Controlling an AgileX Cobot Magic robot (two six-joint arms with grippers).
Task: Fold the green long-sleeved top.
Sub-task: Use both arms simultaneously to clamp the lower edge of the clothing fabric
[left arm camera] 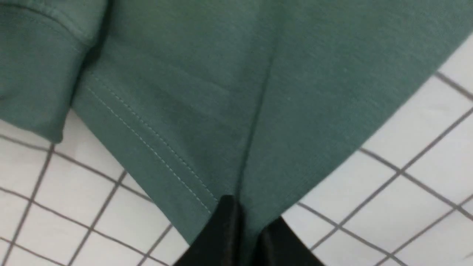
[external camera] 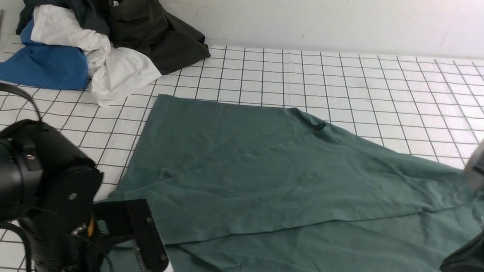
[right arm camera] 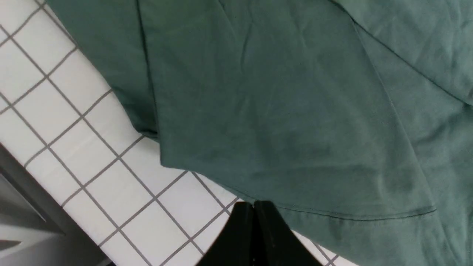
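The green top (external camera: 273, 166) lies spread over the near half of the counter (external camera: 352, 83), and the folding looks barely begun. One broad panel is doubled over the body, its straight edge running slantwise across the cloth, while the rest is loose and wrinkled, nowhere near a neat packet. A cuffed sleeve (left arm camera: 33, 74) lies beside the hem in the left wrist view, not tucked in. The left gripper (left arm camera: 251, 225) has its jaws clamped on a hem corner at the near left. The right gripper (right arm camera: 254, 207) has its jaws pressed together at the hem on the right, apparently pinching it, since the cloth rises toward that arm in the front view. I judge several folds are left. The counter is white with a dark grid of lines, backed by a plain pale wall (external camera: 314, 15). A heap of other clothes (external camera: 98, 33), blue, white and dark, sits at the far left, not touching the top.
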